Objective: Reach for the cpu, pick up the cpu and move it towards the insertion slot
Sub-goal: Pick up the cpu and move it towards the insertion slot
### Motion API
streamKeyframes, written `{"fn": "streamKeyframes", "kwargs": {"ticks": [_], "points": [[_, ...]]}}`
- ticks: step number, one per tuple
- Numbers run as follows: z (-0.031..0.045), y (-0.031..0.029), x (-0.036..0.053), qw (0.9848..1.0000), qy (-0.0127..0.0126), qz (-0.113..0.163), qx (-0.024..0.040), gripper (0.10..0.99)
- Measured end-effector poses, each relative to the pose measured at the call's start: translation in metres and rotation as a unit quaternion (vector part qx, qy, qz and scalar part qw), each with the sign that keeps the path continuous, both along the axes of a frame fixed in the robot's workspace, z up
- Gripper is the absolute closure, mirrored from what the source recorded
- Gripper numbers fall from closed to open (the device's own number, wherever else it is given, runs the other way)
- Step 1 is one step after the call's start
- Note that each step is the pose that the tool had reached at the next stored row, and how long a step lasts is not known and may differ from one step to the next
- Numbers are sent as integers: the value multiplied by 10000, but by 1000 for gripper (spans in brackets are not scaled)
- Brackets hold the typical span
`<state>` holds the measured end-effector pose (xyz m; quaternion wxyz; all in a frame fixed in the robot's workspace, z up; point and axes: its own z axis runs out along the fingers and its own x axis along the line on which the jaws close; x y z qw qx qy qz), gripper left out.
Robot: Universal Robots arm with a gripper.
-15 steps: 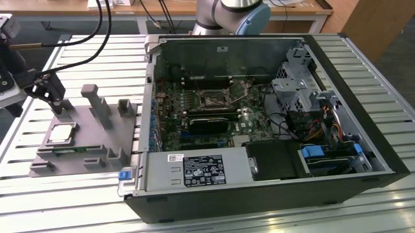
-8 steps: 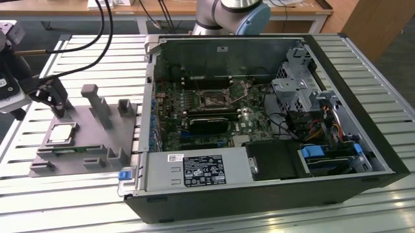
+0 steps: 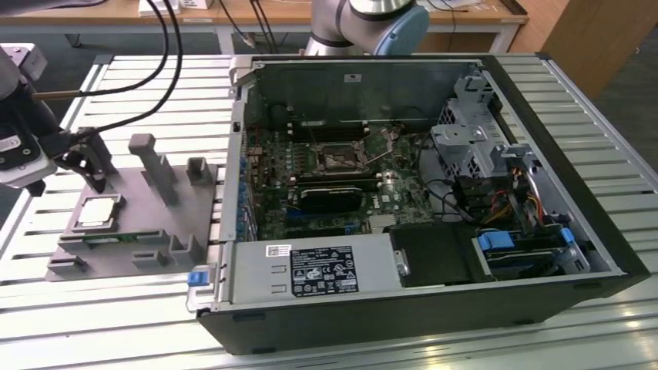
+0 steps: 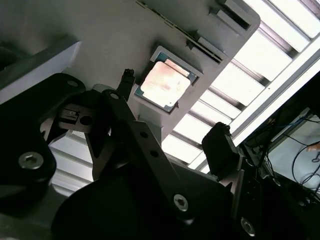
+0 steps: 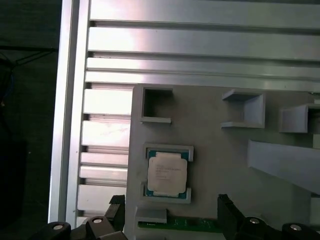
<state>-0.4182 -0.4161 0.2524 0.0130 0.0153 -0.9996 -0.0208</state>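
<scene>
The cpu point(image 3: 98, 212) is a silvery square chip lying flat in a recess of the grey holder tray point(image 3: 129, 258) at the exterior view's left. It also shows in both wrist views, cpu point(image 5: 167, 173) point(image 4: 165, 83). My gripper point(image 3: 67, 173) hovers above the tray just beside the chip, apart from it. Its dark fingertips point(image 5: 117, 206) stand wide apart, so the gripper point(image 5: 171, 207) point(image 4: 173, 102) is open and holds nothing. The insertion slot point(image 3: 337, 157), a square socket with a dark centre, sits on the motherboard inside the open computer case.
Grey posts point(image 3: 154, 166) rise from the tray close to the gripper. A thin green memory stick point(image 5: 195, 225) lies along the tray's edge near the chip. The black computer case point(image 3: 575, 154) holds a power supply point(image 3: 308, 271), drive cage and cables. Everything rests on a slatted aluminium table point(image 3: 92, 324).
</scene>
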Motion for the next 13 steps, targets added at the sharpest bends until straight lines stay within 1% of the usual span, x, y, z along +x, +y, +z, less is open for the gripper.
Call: {"fn": "streamKeyframes", "kwargs": {"ticks": [1,2,5,11,13], "points": [[-13,-2,0,10000,0,0,13,267],[-21,-6,0,10000,2,0,43,267],[-59,-14,1,10000,-7,0,91,267],[-167,-15,0,10000,-7,0,96,267],[-203,-15,1,10000,-13,0,96,267]]}}
